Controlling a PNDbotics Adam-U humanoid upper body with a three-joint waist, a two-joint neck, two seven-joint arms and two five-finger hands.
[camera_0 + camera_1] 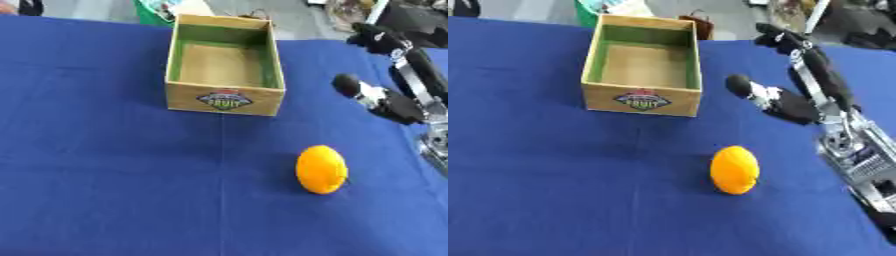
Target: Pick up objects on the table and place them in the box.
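Observation:
An orange round object (321,169) lies on the blue table, right of centre and nearer me than the box. The wooden box (225,96), green inside with a fruit label on its front wall, stands open and empty at the upper middle. My right hand (798,97) hovers above the table to the right of the box and beyond the orange object, fingers straight and spread, thumb pointing left. It holds nothing and touches nothing. My left hand shows in neither view.
A blue cloth (96,165) covers the table. A green container (154,12) and dark equipment (411,17) stand past the far edge. My right forearm (859,160) runs along the right side.

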